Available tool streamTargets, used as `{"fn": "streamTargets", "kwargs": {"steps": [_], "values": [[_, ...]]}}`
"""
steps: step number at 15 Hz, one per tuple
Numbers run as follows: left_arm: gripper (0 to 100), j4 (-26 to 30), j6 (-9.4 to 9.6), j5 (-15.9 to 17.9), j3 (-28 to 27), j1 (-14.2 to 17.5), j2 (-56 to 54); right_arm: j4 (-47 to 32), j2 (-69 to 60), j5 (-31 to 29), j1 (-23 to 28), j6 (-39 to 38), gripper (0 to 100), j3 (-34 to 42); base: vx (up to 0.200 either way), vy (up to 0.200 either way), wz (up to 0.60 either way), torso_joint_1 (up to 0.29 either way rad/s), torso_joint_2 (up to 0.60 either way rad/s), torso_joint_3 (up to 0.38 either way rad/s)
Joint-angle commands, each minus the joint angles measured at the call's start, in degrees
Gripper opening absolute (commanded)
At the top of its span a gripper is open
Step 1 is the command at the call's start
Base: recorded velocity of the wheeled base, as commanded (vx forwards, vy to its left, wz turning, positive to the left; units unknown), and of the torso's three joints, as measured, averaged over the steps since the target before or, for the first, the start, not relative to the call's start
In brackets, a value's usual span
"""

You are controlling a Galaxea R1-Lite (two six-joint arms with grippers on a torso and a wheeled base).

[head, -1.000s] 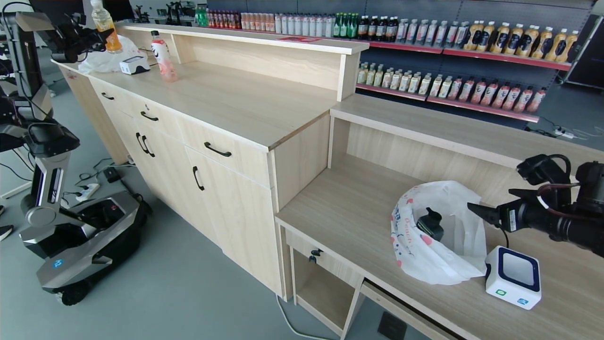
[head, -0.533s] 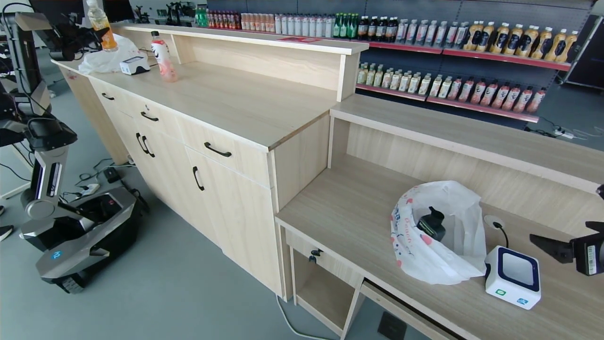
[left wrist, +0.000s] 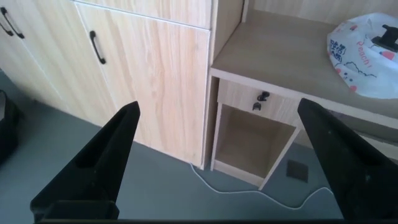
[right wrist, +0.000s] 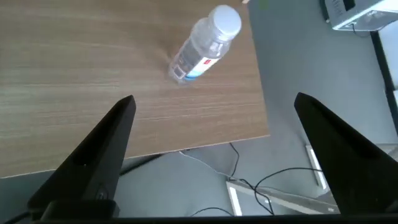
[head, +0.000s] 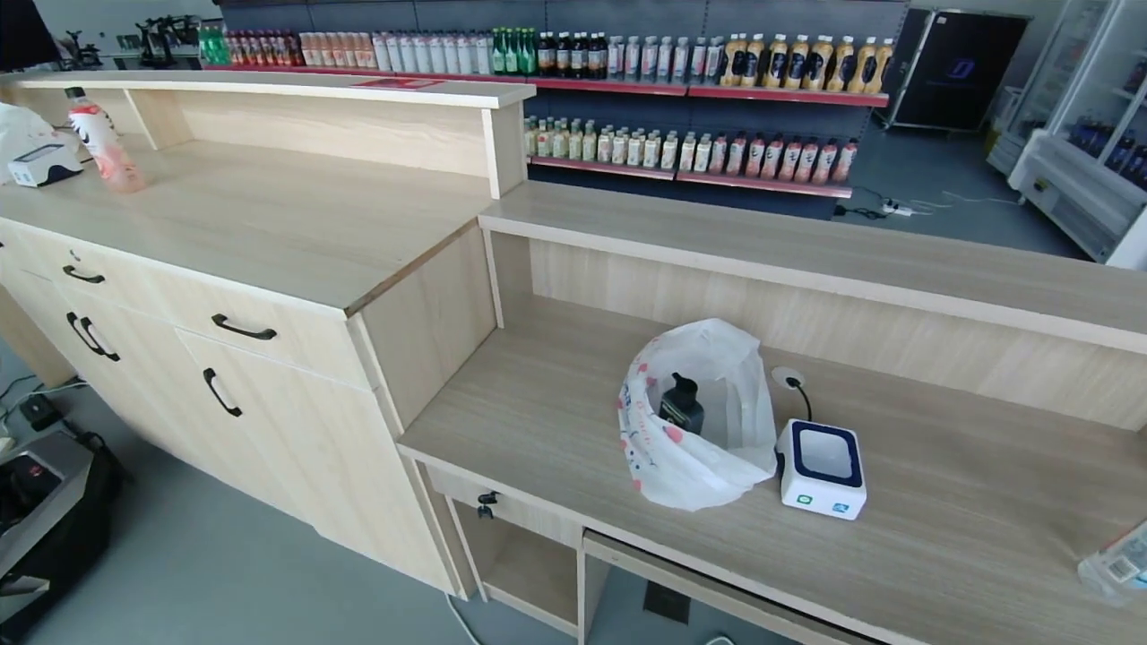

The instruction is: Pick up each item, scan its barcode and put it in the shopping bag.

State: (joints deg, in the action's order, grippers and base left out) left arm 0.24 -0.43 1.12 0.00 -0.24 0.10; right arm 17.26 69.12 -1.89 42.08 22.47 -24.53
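One black bottle (head: 683,408) sits in the bag (head: 663,466), at nine o'clock from the scanner (head: 822,468), so I think only the clear bottle (right wrist: 205,43) at four o'clock is left, with the left gripper (left wrist: 217,106) and right gripper (right wrist: 213,99) wide open, holding nothing.

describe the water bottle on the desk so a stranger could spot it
Start at the low wooden desk with the shopping bag and scanner. At its right end stands the water bottle, clear with a white cap, unlike the dark pump bottle upright in the bag.
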Motion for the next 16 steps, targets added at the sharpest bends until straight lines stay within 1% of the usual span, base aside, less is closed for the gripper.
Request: {"fn": "streamTargets", "kwargs": {"steps": [1,2,3,4,5,6,7,8,9,11,13,15,16], "values": [[100,0.0,-0.01,0.0,0.0,0.0,0.0,3.8,8.7,-0.7,3.5,0.4,100,0.3,0.000,0.000,-0.60,0.002,0.00,0.002],[100,0.0,-0.01,0.0,0.0,0.0,0.0,9.8,14.3,-0.5,4.6,0.5,100,0.3,0.000,0.000,0.00,0.000,0.00,0.000],[100,0.0,-0.01,0.0,0.0,0.0,0.0,13.8,18.2,-0.3,5.6,0.6,100,0.2,0.000,0.000,0.00,0.000,0.00,0.000],[100,0.0,-0.01,0.0,0.0,0.0,0.0,15.8,20.3,1.7,6.5,0.6,100,0.1,0.000,0.000,0.00,0.000,0.00,0.000],[100,0.0,-0.01,0.0,0.0,0.0,0.0,16.0,20.5,7.1,8.4,1.6,100,0.1,0.000,0.000,0.00,0.000,0.00,0.000],[100,0.0,-0.01,0.0,0.0,0.0,0.0,15.9,20.4,11.2,9.9,2.8,100,0.1,0.000,0.000,0.00,0.000,0.00,0.000],[100,0.0,-0.01,0.0,0.0,0.0,0.0,13.7,19.9,24.0,14.8,8.6,100,0.3,0.000,0.000,0.00,0.000,0.00,0.000],[100,0.0,-0.01,0.0,0.0,0.0,0.0,11.4,19.8,29.0,15.2,12.4,100,0.3,0.000,0.000,0.00,0.000,0.00,0.000],[100,0.0,-0.01,0.0,0.0,0.0,0.0,10.8,20.4,30.7,15.2,13.6,100,0.3,0.000,0.000,0.00,0.000,0.00,0.000],[100,0.0,-0.01,0.0,0.0,0.0,0.0,11.0,22.2,34.6,15.2,13.5,100,0.0,0.000,0.000,0.00,0.000,0.00,0.000],[100,0.0,-0.01,0.0,0.0,0.0,0.0,12.1,23.9,36.9,15.2,13.7,100,-0.3,0.000,0.000,0.00,0.000,0.00,0.000],[100,0.0,-0.01,0.0,0.0,0.0,0.0,12.3,23.7,38.1,15.2,13.6,100,-0.6,0.000,0.000,0.00,0.000,0.00,0.000],[100,0.0,-0.01,0.0,0.0,0.0,0.0,12.1,22.6,39.8,15.2,13.6,100,-0.3,0.000,0.000,0.00,0.000,0.00,0.000]]}}
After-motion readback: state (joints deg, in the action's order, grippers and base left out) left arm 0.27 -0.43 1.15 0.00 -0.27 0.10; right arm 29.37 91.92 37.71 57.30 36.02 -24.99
